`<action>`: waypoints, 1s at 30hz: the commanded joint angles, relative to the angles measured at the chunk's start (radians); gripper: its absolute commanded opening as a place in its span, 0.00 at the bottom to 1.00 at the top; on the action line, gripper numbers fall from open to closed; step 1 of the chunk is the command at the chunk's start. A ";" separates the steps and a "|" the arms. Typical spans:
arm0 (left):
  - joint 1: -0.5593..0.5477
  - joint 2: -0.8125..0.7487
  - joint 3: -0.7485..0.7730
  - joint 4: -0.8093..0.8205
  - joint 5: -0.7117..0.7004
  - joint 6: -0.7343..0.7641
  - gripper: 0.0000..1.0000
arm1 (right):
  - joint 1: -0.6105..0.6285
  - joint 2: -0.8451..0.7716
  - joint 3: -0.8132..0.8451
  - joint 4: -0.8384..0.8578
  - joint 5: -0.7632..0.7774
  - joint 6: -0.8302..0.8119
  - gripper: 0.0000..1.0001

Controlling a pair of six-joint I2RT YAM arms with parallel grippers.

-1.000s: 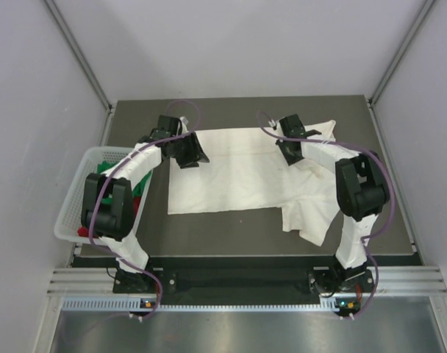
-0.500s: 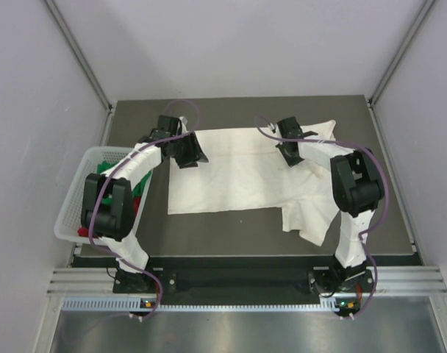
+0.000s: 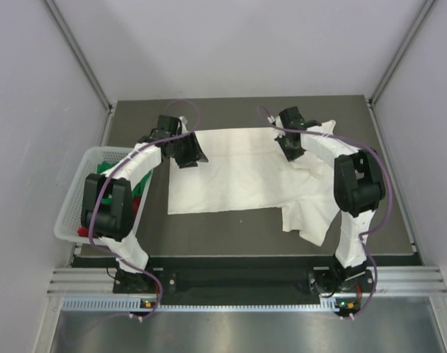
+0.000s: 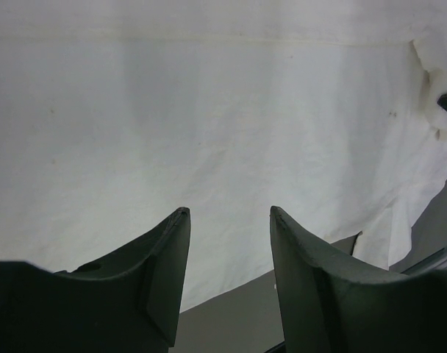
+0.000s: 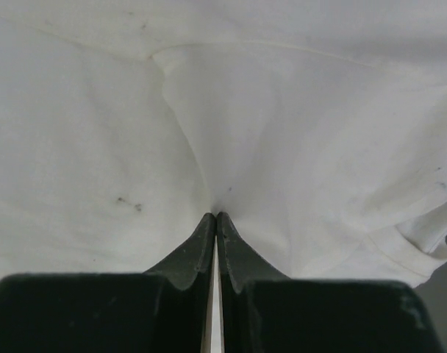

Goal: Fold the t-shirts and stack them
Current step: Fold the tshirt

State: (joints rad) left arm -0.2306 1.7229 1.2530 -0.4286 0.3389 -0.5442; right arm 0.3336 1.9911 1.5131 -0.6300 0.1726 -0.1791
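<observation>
Honestly, you were barely into it at this pt. Your cream-white short-sleeved cloth tee [image 3: 238,173] lay spread mostly flat on the dark tabletop [image 3: 231,229]. No fold made in it yet afaict, and its near-right part was bunched and rumpled. The other two, the green cloth tee [image 3: 100,168] and the red cloth tee [image 3: 138,199], sat in a heap in the white plastic mesh basket [image 3: 68,220] at the table's left side, not laid out, not folded. No stack anywhere. So imo zero of three done, w/ all the folding plus the stacking left.

Grippers: your right gripper [image 5: 215,215] was pinched shut, jaws tip to tip. The wrist view showed cloth puckering into the tips w/ creases running out from there. I'd call that a grip on the cream tee, in the rumpled cloth of its right side, well in from the far edge.

Your left gripper [image 4: 228,213] had its jaws apart, medium-wide, nothing between them, over the far left part of the same tee. Cloth filled most of its view, and the shirt's edge w/ bare table showed just below the tips. Couldn't tell from above if it touched the fabric. Looked to me like a two-handed pick-up w/ only one side gripped.
</observation>
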 commanded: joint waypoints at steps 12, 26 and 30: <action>-0.001 -0.013 0.042 0.001 -0.005 0.001 0.52 | -0.110 -0.040 0.067 -0.114 -0.360 0.113 0.00; -0.001 0.041 0.063 0.013 -0.011 -0.020 0.52 | -0.251 0.000 0.016 0.019 -0.596 0.332 0.00; -0.001 0.044 0.059 0.017 -0.012 -0.023 0.52 | -0.286 0.009 -0.022 0.044 -0.611 0.359 0.00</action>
State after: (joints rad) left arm -0.2306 1.7660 1.2812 -0.4282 0.3317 -0.5579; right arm 0.0769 1.9911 1.5097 -0.6350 -0.3687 0.1165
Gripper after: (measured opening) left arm 0.524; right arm 0.007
